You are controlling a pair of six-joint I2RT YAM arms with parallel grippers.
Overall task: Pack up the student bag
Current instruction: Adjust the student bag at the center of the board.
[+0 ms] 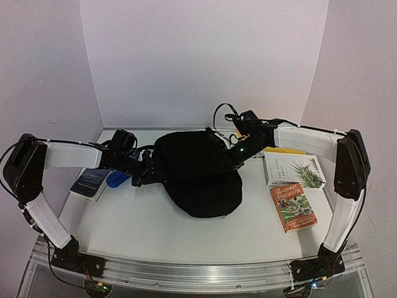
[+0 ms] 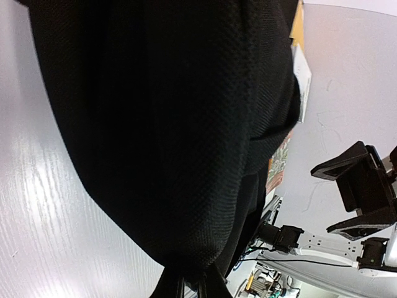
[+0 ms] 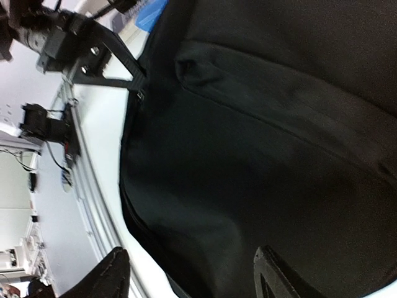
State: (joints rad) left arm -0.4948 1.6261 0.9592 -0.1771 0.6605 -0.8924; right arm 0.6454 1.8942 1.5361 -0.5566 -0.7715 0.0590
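Top view: the student bag (image 1: pixel 198 177) is seen lying at the middle of the white table (image 1: pixel 155 230), a rounded black lump; its opening can't be made out. The left gripper (image 1: pixel 146 171) is set against the bag's 9 o'clock edge. The right gripper (image 1: pixel 229 158) is placed over the bag's top at about 1 o'clock. A dark blue book (image 1: pixel 90 182) and a blue object (image 1: pixel 116 180) are found at 9 o'clock of the bag, the blue object partly covered by the left arm. At 3 o'clock, apart from the bag, a white book (image 1: pixel 296 171) with a palm-leaf cover is laid flat, with an orange-red book (image 1: pixel 293 208) just beside it at its 6 o'clock. A yellow item (image 1: pixel 286 150) is partly hidden under the right forearm.

Left wrist view: the frame is mostly filled by the bag's black weave, with bare table at 9 o'clock. At 6 o'clock the left jaws are seen drawn fully together, with a fold of bag fabric pinched between them. The right gripper is seen at 3 o'clock with its jaws spread.

Right wrist view: most of the frame is covered by bag fabric, and a raised seam is seen running from 11 to 4 o'clock. The right jaws are seen at the bottom edge, wide apart; bag fabric is spanned by them but not clamped. At 11 o'clock the left gripper is seen closed on the bag's edge.
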